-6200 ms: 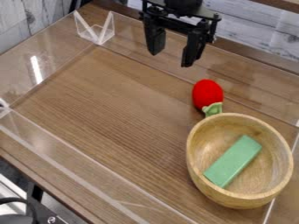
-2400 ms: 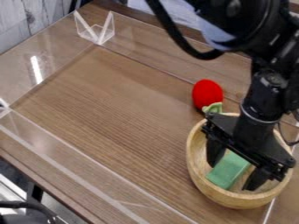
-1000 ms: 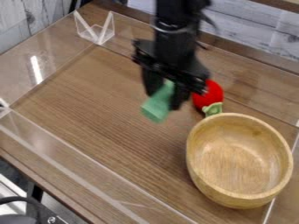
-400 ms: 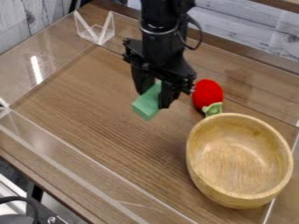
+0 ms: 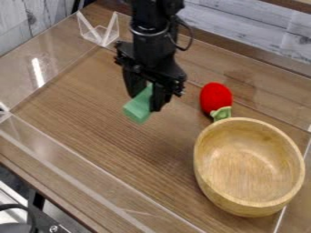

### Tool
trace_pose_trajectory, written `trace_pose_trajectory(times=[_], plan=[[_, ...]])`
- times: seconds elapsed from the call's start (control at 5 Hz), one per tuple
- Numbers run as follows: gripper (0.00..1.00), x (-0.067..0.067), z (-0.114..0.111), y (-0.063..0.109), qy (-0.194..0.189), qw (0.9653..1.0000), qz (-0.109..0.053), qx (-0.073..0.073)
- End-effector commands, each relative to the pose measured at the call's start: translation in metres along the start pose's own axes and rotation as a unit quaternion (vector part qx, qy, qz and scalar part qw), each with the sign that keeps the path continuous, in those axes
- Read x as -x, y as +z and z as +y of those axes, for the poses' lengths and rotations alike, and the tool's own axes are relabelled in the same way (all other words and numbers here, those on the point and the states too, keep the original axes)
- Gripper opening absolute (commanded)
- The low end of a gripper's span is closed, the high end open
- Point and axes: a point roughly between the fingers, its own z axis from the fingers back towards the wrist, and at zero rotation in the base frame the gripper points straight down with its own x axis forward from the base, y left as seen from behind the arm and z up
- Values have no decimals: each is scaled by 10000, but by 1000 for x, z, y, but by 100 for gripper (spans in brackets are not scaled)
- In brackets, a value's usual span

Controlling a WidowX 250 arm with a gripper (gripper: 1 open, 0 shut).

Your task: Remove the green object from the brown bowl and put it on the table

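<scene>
Brown wood-grain covers the table (image 5: pixel 85 118), and clear acrylic walls are set along its edges, with glare seen on the left wall. A folded clear piece (image 5: pixel 97 29) is stood in the far left corner. Behind the far wall, pale weathered boards are seen, and a dark floor with cables is glimpsed at the bottom left.

The gripper (image 5: pixel 148 96) is pointed straight down from a black arm over the middle of the table, and its black fingers are closed on the green block (image 5: pixel 138 106), which is gripped by its upper end and hung tilted. Whether the block's lower end is touching the wood cannot be told.

The wooden bowl (image 5: pixel 250 165) is placed near the right front corner, well apart from the block, and nothing is seen inside it. A red strawberry toy (image 5: pixel 216 98) is laid between the bowl and the arm, just beyond the bowl's far rim
</scene>
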Motion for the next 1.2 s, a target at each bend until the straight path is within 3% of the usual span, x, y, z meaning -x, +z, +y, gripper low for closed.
trace_pose_trajectory(times=[0.0, 0.6, 1.0], plan=[[0, -8, 13, 8, 184, 9996, -216, -58], [0, -4, 14, -16, 493, 9987, -157, 8], [0, 0, 28, -27, 765, 9970, -104, 61]])
